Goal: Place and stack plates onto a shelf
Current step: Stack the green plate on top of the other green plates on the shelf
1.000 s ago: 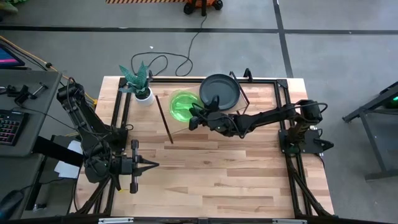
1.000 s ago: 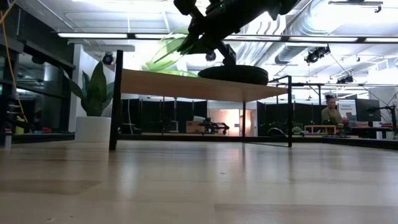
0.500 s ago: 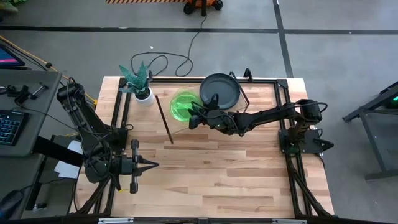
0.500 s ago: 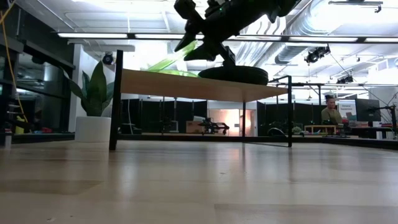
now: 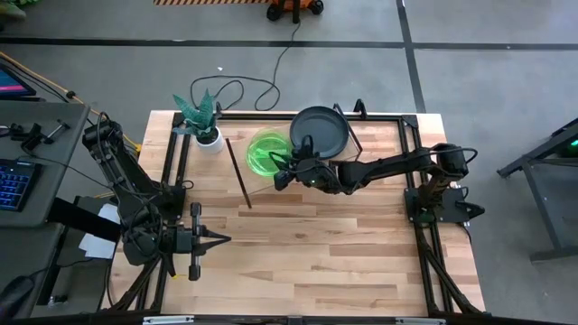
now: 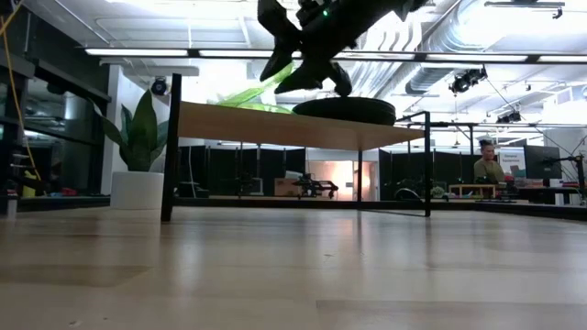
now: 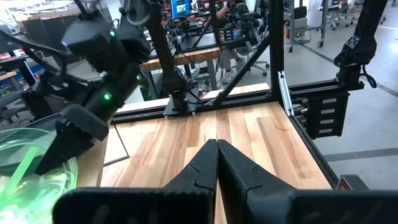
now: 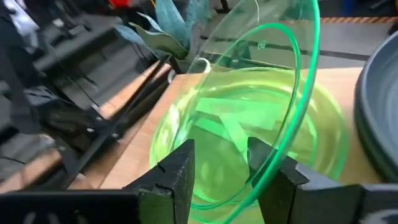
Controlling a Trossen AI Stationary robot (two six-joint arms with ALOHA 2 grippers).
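From overhead, I look straight down on the whole table (image 5: 298,244) and both arms. My low camera sits at tabletop height, facing level across the wood, under the shelf (image 6: 293,126), into the room. The left wrist camera faces across the table past its own fingers (image 7: 214,168); the right wrist camera sits close on the green plate (image 8: 249,124), which all four views share.

We see bare tabletop (image 5: 307,253) in front of the shelf (image 6: 293,124); on it, the green plates (image 5: 264,152) and dark plate (image 5: 319,131) crowd the right gripper (image 5: 282,170).
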